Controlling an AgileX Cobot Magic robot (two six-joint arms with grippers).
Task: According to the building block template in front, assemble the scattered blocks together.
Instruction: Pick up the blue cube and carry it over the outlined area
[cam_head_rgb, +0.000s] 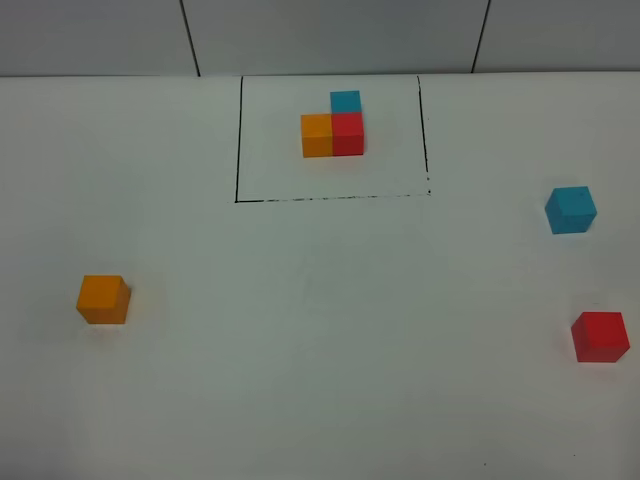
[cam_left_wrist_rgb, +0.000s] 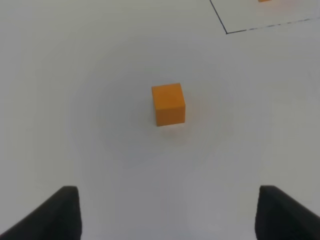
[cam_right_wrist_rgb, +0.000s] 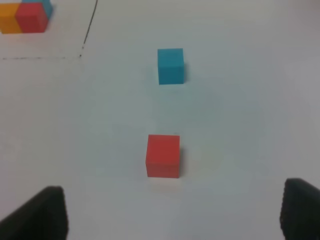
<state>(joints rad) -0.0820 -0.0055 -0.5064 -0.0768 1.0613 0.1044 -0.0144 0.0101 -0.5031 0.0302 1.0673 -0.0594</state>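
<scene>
The building block template (cam_head_rgb: 333, 128) is a joined orange, red and blue trio inside a black-lined rectangle at the back middle of the table; part of it shows again (cam_right_wrist_rgb: 25, 16) in the right wrist view. The scattered blocks lie apart: an orange cube (cam_head_rgb: 103, 299) at the left, a blue cube (cam_head_rgb: 570, 210) at the right, a red cube (cam_head_rgb: 600, 336) nearer the front right. My left gripper (cam_left_wrist_rgb: 170, 215) is open, with the orange cube (cam_left_wrist_rgb: 168, 104) ahead of it. My right gripper (cam_right_wrist_rgb: 172, 215) is open, the red cube (cam_right_wrist_rgb: 163, 155) just ahead, the blue cube (cam_right_wrist_rgb: 170, 65) beyond. Neither arm shows in the high view.
The white table (cam_head_rgb: 320, 330) meets a grey panelled wall (cam_head_rgb: 330, 35) at the back. The black frame line (cam_head_rgb: 330, 197) marks the template's near edge, and its corner (cam_left_wrist_rgb: 227, 32) shows in the left wrist view.
</scene>
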